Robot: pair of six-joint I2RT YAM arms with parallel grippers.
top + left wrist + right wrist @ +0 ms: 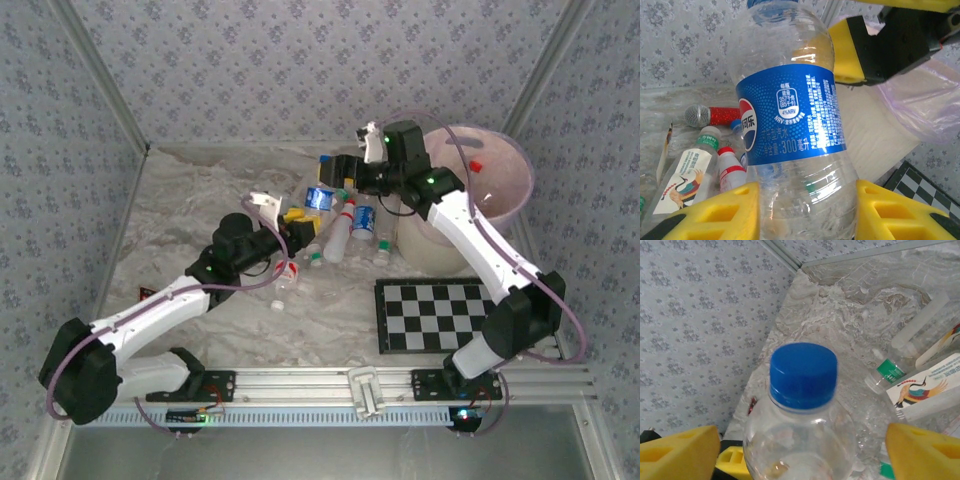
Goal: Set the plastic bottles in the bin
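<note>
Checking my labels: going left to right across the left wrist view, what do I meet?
Crane-label bottle → red-capped bottle → blue-label bottle → bin → checkerboard.

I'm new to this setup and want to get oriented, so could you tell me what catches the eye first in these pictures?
The clear blue-labelled bottle stands out, clamped low by the left gripper while the open right gripper straddles its blue cap without touching. Beside them on the table stands the big cream bin, with more bottles clustered to its left.
</note>
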